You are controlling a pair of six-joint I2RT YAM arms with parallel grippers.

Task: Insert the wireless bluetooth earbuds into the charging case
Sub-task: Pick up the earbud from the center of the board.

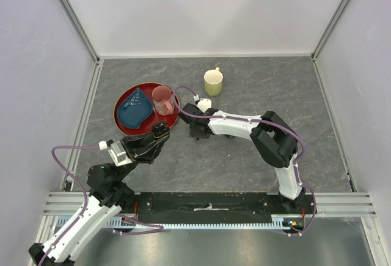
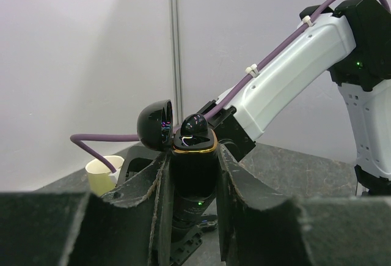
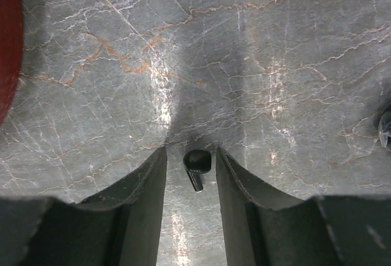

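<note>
Grey veined surface in a pale-walled enclosure, with one earbud in the case and one on the stone.

The marbled surface (image 1: 214,168) lies between plain walls with a metal corner post (image 1: 72,18). The left fingers (image 2: 146,186) are clenched on the black, gold-rimmed charging case (image 2: 194,168), its lid (image 2: 156,125) open and a seated earbud (image 2: 195,130) in the top. The case's lower part is hidden by the fingers. The right fingers (image 3: 140,199) stand apart around a loose earbud (image 3: 197,167) lying on the surface, with a sliver of gap each side. A red plate (image 1: 117,112) and a yellow mug (image 1: 213,82) stand beyond. A dark object (image 3: 385,128) is cut off at the frame edge — too little shows to identify it.
</note>
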